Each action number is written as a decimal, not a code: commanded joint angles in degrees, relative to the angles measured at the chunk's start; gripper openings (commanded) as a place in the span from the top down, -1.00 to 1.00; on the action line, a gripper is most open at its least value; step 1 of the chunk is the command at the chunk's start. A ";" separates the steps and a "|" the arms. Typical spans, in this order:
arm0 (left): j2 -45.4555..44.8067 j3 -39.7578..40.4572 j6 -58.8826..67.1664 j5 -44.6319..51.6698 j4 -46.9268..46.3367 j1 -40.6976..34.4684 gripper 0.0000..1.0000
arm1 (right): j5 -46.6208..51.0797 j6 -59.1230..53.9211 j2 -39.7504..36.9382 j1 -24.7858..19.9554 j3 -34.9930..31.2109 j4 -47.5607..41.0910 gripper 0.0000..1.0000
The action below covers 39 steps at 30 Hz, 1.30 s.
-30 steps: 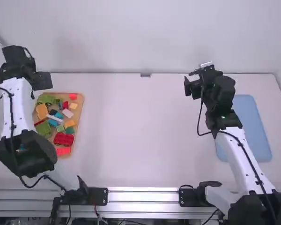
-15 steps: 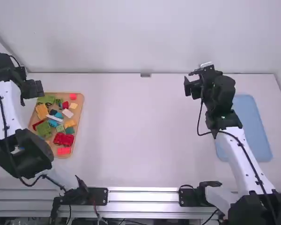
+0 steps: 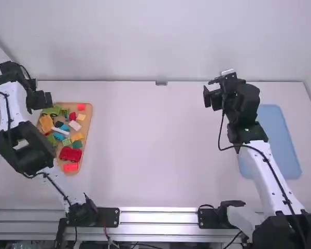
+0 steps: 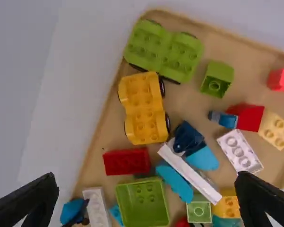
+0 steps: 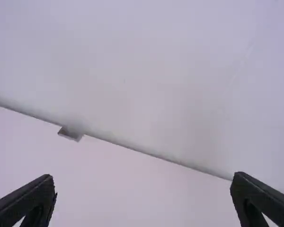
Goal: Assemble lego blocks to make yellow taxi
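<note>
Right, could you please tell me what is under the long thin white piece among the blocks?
Light blue pieces show along both sides of the long thin white piece. Whatever lies directly beneath it is covered, so I can't say.

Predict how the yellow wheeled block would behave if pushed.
The yellow wheeled block would probably roll lengthwise, given the black wheels along its sides. Its studded body looks like hard plastic, so it should hardly flex. Sitting studs-up, it seems unlikely to tip.
</note>
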 commanded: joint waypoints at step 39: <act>16.92 -4.37 -7.72 6.71 11.89 6.49 -0.86 | 0.24 4.50 0.24 0.28 2.45 -0.26 -0.97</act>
